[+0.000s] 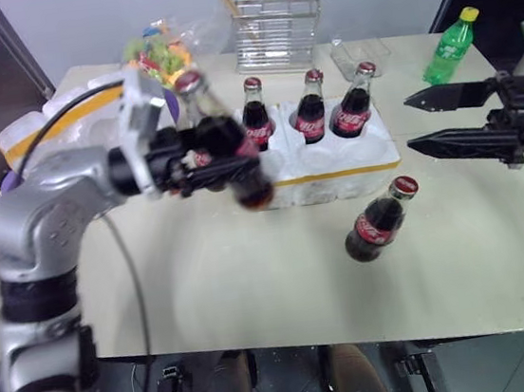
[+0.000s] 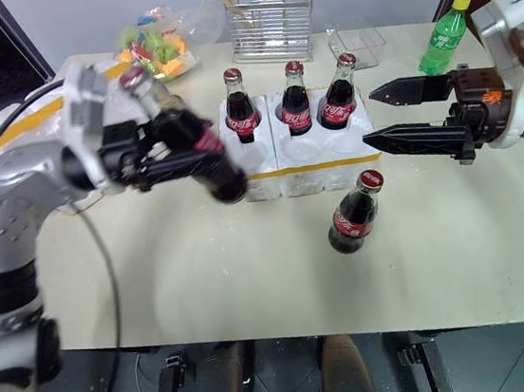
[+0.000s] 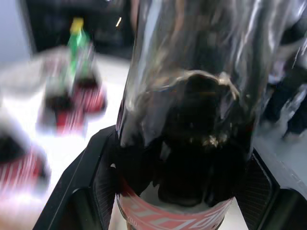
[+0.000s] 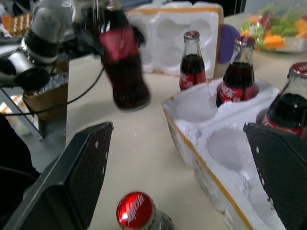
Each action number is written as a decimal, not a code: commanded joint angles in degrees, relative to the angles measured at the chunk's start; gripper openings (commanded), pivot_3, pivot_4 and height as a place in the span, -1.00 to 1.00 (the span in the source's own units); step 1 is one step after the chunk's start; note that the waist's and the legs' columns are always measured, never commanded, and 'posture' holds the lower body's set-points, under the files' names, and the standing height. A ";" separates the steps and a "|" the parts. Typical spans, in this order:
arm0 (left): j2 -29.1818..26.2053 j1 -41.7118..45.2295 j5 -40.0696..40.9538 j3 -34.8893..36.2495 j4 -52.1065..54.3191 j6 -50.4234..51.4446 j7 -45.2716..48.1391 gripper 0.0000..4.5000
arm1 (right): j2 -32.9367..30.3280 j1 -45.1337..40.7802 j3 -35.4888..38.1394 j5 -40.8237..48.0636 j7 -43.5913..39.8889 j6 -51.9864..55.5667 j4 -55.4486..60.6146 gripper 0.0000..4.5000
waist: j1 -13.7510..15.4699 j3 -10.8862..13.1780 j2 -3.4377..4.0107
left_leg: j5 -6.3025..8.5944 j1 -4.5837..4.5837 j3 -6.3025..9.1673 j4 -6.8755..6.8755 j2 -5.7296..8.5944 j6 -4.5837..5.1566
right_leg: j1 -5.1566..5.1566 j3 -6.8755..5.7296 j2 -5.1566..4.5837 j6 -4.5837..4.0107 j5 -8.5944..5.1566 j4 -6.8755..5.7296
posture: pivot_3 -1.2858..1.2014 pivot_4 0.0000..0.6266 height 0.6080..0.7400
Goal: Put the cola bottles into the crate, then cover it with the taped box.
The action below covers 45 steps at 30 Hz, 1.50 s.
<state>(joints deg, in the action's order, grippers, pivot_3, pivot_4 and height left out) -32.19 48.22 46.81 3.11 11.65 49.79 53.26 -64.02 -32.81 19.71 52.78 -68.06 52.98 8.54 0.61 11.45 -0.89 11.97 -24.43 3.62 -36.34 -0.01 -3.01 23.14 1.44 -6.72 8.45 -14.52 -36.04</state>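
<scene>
**Cola bottle held aloft beside a half-filled crate**

The left gripper reaches level across the table toward the robot's right, its black fingers clamped around a cola bottle held clear of the tabletop and tilted, red cap up and back, base toward the crate. In the left wrist view the dark glass sits squarely between the two fingers, red label at the base of the frame.

The right gripper hovers level just off the crate's right end, pointing toward it, fingers spread wide and holding nothing.

Three cola bottles stand upright in the crate's far row; the near wells are bare foam. A fifth bottle stands on the table just in front of the crate, apart from it. The taped box lies on the table behind the left arm, hollows showing in the right wrist view; the arm hides most of it from the head camera. The held bottle is motion-blurred, its label unreadable. A green bottle stands at the far right, a wire rack behind the crate.
</scene>
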 commanded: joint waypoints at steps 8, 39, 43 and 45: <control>16.90 18.40 -20.92 -11.14 -28.87 -20.00 -8.20 0.18 | 1.18 4.83 7.06 2.79 5.13 0.33 5.32 1.00 | -1.32 0.00 0.02 | 0.00 0.00 0.01 0.19 0.01 0.02 | 0.12 0.00 0.03 0.06 0.00 -0.04 | 0.03 -0.52 0.98; 20.37 14.06 -32.88 -10.52 -27.59 -16.60 -2.37 0.98 | -0.02 5.76 1.26 -3.92 4.32 -6.39 2.29 1.00 | -1.72 0.04 0.05 | 0.01 -0.04 0.03 0.22 0.03 0.03 | 0.22 0.03 0.01 0.11 -0.02 -0.09 | 0.03 -0.52 0.98; 14.70 9.38 -21.23 -3.02 -9.95 -4.08 -0.53 0.98 | 0.91 3.70 -0.98 -4.86 3.42 -7.19 0.30 1.00 | -1.70 0.04 0.12 | 0.01 -0.02 0.05 0.24 0.01 0.03 | 0.25 0.03 0.02 0.11 -0.03 -0.18 | 0.03 -0.52 0.98; 11.14 6.90 -16.51 0.52 -3.31 0.04 -0.25 0.98 | 1.55 2.60 -2.23 -5.44 3.00 -7.66 -0.63 1.00 | -1.66 0.02 0.14 | 0.00 0.00 0.05 0.20 0.01 0.03 | 0.21 0.03 0.02 0.11 -0.02 -0.17 | 0.03 -0.52 0.98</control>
<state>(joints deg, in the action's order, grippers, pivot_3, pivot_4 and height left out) -19.69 56.03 25.95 0.47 2.89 46.40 52.64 -62.62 -28.63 17.31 47.45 -64.48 46.62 8.26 -1.05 11.48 -0.75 11.98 -24.40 3.66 -36.15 0.01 -2.98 23.29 1.46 -6.71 8.56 -14.54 -36.21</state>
